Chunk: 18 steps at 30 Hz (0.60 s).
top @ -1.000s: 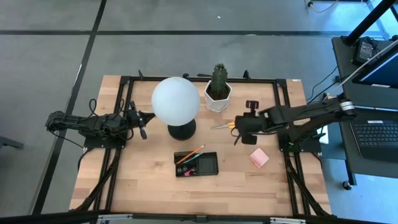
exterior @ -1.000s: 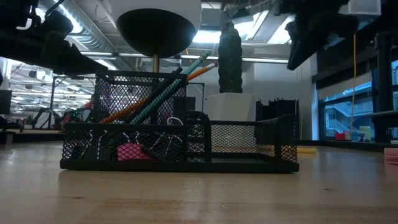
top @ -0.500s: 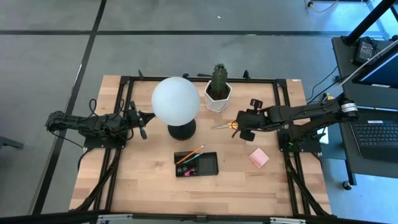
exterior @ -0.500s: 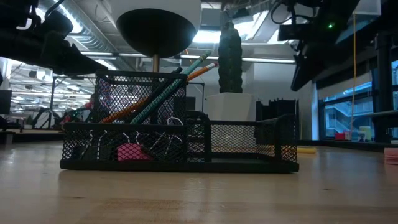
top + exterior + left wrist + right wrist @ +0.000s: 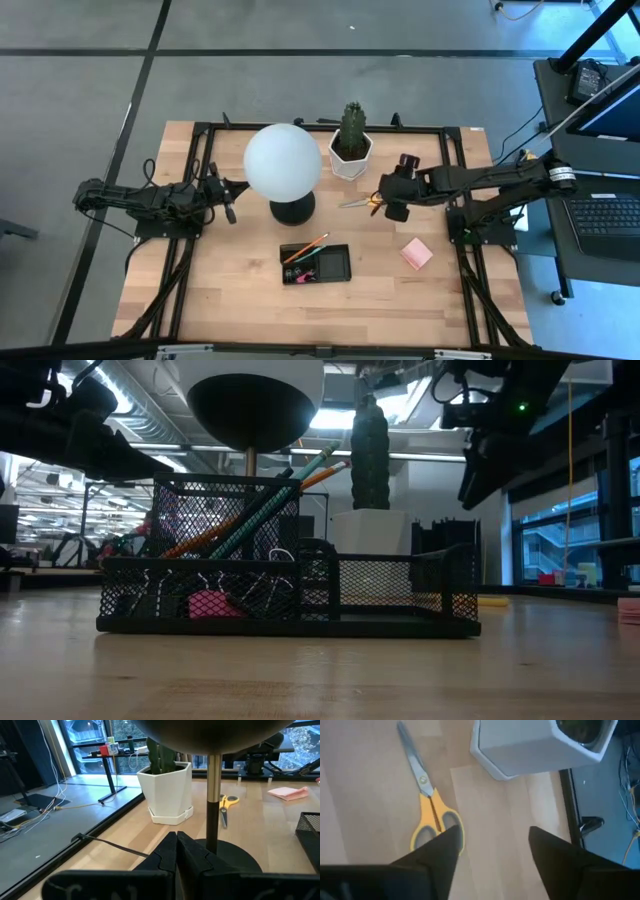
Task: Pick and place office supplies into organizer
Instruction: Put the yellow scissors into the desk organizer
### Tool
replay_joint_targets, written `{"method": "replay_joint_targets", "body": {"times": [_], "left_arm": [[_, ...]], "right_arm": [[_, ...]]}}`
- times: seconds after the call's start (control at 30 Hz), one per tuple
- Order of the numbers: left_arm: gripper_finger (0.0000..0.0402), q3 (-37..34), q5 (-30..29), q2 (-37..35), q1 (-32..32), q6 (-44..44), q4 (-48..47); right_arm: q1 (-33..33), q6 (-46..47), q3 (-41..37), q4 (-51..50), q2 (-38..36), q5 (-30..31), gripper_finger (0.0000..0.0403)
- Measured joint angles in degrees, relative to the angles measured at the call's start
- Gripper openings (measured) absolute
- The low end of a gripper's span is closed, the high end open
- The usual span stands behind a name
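Observation:
Yellow-handled scissors (image 5: pixel 431 815) lie flat on the wood by the white cactus pot (image 5: pixel 540 745); in the high view the scissors (image 5: pixel 356 203) are right of the lamp base. My right gripper (image 5: pixel 492 847) hovers open above and just beside their handles, touching nothing; it also shows in the high view (image 5: pixel 386 200). The black mesh organizer (image 5: pixel 316 263) holds pencils (image 5: pixel 265 505) and a pink eraser (image 5: pixel 207 605). A pink sticky-note pad (image 5: pixel 416 254) lies to the organizer's right. My left gripper (image 5: pixel 176 851) waits shut at the table's left, pointing at the lamp.
The white globe lamp (image 5: pixel 283 162) on its round black base (image 5: pixel 292 210) stands just left of the scissors. The potted cactus (image 5: pixel 351 140) is close behind them. Bare wood lies between the scissors, the organizer and the pad.
My right gripper has come down a little and swung toward the table's far edge, ending above the scissors' handles. The scissors and the other items have not moved.

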Motion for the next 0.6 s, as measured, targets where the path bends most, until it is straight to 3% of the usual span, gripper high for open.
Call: {"method": "replay_joint_targets", "body": {"times": [0.17, 0.33, 0.53, 0.6], "left_arm": [[0.0004, 0.00, -0.02, 0.00, 0.01, 0.01, 0.00], [0.0004, 0.00, -0.02, 0.00, -0.01, 0.01, 0.00], [0.0004, 0.00, -0.02, 0.01, 0.01, 0.01, 0.00], [0.0004, 0.00, -0.02, 0.02, 0.01, 0.02, 0.00]], "right_arm": [[-1.10, 5.25, 0.00, 1.35, 0.00, -0.29, 0.0261], [-6.77, 12.64, -0.49, 0.56, 0.02, -7.35, 0.0257], [-11.91, 9.94, -5.15, 2.79, 0.02, -8.07, 0.0240], [-13.18, 8.78, -7.49, 5.10, 0.02, -11.25, 0.0237]]}}
